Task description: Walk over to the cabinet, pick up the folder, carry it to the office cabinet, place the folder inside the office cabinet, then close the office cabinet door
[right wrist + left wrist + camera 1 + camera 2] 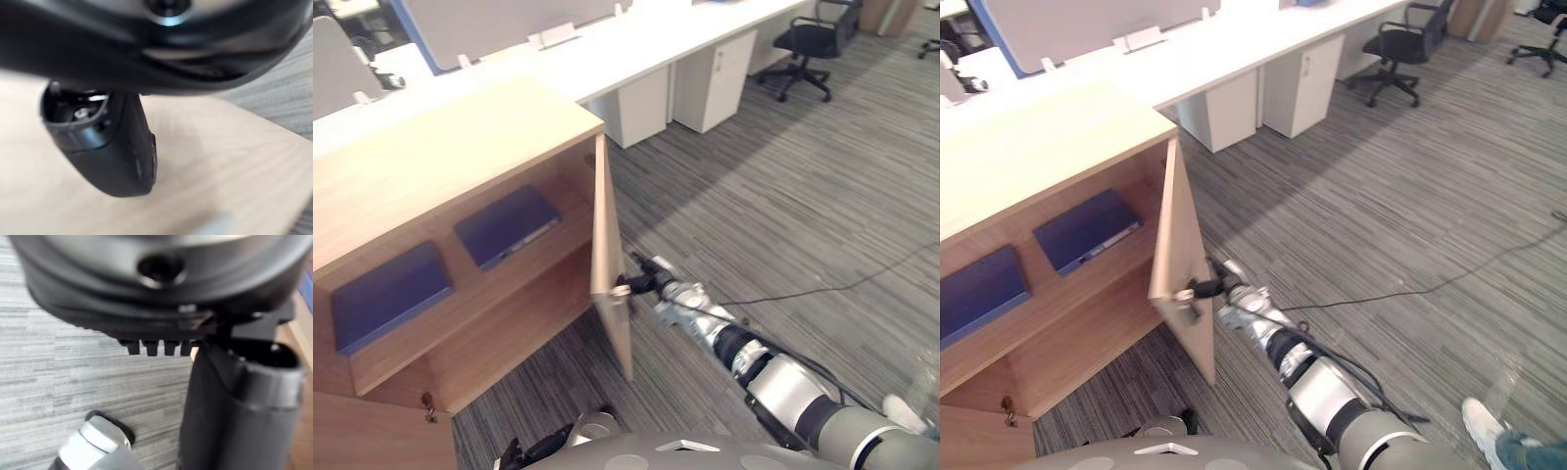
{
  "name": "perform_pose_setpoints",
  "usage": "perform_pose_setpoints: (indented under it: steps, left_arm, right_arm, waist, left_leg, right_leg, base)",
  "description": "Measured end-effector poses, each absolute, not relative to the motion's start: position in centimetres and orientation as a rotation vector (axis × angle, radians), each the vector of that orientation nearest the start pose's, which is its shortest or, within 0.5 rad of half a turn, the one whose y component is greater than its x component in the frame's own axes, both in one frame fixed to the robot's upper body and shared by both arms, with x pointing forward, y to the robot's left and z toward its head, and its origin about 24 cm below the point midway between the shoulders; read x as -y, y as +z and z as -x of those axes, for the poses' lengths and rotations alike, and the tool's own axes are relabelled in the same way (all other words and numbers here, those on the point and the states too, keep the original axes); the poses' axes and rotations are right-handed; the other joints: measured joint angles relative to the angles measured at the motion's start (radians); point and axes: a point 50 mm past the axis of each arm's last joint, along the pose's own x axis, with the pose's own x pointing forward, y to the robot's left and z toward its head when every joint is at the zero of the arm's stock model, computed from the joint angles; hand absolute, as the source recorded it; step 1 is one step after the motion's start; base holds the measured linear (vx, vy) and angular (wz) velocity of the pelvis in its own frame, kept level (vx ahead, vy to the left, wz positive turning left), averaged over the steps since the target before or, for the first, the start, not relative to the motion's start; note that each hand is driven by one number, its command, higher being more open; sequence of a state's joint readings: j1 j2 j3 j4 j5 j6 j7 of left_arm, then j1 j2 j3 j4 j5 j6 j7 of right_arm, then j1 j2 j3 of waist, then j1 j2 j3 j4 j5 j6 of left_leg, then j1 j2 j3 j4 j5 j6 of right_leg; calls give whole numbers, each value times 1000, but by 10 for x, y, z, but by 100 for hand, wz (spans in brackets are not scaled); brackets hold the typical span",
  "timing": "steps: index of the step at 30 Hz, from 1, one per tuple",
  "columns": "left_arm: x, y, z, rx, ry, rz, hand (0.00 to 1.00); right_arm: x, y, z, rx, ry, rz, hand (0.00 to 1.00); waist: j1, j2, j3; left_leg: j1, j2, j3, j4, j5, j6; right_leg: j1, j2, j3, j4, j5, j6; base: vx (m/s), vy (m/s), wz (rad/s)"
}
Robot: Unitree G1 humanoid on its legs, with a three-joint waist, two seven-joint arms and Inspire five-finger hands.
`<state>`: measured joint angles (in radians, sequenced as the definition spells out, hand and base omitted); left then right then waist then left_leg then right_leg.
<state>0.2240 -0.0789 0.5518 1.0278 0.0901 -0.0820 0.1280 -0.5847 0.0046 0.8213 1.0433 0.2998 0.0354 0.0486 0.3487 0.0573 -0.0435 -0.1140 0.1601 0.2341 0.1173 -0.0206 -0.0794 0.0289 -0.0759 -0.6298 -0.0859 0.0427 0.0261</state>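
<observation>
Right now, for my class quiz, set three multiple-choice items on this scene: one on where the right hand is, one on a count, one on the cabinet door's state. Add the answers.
1. The right hand is: A at the cabinet door; B on a keyboard; C on a folder.
2. Blue folders in the cabinet: A one; B two; C four.
3. The door is: A shut; B lifted off; C open.
Answers: A, it is at the door's outer face; B, two lie side by side; C, it stands swung out.
</observation>
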Motion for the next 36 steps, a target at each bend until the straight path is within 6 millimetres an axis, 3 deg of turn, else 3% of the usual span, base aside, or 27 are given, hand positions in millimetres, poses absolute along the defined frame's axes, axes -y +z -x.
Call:
perform_pose_setpoints:
  steps: [3,4,5,12,18,24,26,31,34,35,36]
  left_arm:
    - [-196,-168,-29,-1167,615,170,100]
    - [-196,-168,-29,-1166,614,170,100]
    - [-196,-168,-33,-1160,611,172,100]
    - [-201,-168,-20,-1180,651,168,100]
    - [-203,-167,-20,-1176,656,166,100]
    - [-206,-167,-23,-1165,655,168,100]
    - [-208,-166,-26,-1159,650,164,100]
    - [-208,-167,-30,-1158,612,160,100]
    - [-205,-168,-31,-1164,573,155,100]
    - [-204,-168,-31,-1169,562,156,100]
    - [-201,-169,-27,-1184,549,158,100]
  right_arm:
    - [-21,-70,-231,-614,957,491,100]
    - [-25,-71,-227,-619,985,495,100]
    - [-34,-78,-207,-645,1081,502,100]
    - [-24,-83,-209,-686,1066,498,100]
    - [22,-93,-224,-751,908,450,100]
    - [81,-103,-239,-833,670,418,100]
    - [102,-113,-231,-908,553,371,100]
    - [173,-142,-183,-1091,87,60,100]
    - [217,-153,-141,-1152,-217,-99,100]
    - [225,-154,-133,-1158,-279,-129,100]
    - [242,-155,-119,-1161,-395,-181,100]
  waist:
    - [21,0,-5]
    - [24,0,-5]
    - [38,0,-5]
    - [22,-15,-4]
    - [-2,-24,19]
    - [-20,-31,64]
    - [-20,-39,71]
    - [-22,-42,79]
    - [-27,-24,76]
    - [-28,-16,75]
    - [-45,-1,66]
  left_leg:
    - [-1,-6,-12,1,0,0]
    - [-1,-7,-12,1,0,0]
    - [-5,-11,-14,1,0,0]
    - [-13,-8,8,3,0,-1]
    - [-19,-9,23,1,0,-1]
    - [-18,-14,32,-3,-7,0]
    - [-18,-26,24,-8,-10,3]
    - [-10,-95,-81,-35,-6,23]
    - [18,-176,-203,-67,1,62]
    - [23,-192,-231,-71,-5,69]
    - [28,-223,-295,-72,-6,79]
  right_leg:
    - [9,-4,-18,0,-3,3]
    - [8,-5,-18,0,-4,4]
    - [4,-9,-23,0,-7,6]
    - [-13,-18,-33,0,-9,7]
    - [-29,-20,-20,0,-1,7]
    - [-35,-22,4,1,22,13]
    - [-35,-26,3,6,23,15]
    - [-8,-75,-42,6,31,36]
    - [56,-143,-145,36,19,91]
    - [64,-169,-170,76,-2,100]
    - [68,-229,-210,194,-54,107]
  base:
    - [58,63,17]
    - [12,97,13]
    - [-11,87,10]
    - [-12,72,-10]
    - [24,57,-8]
    - [54,69,-9]
    - [52,73,8]
    - [59,144,36]
    - [41,212,95]
    - [36,226,124]
    - [37,177,142]
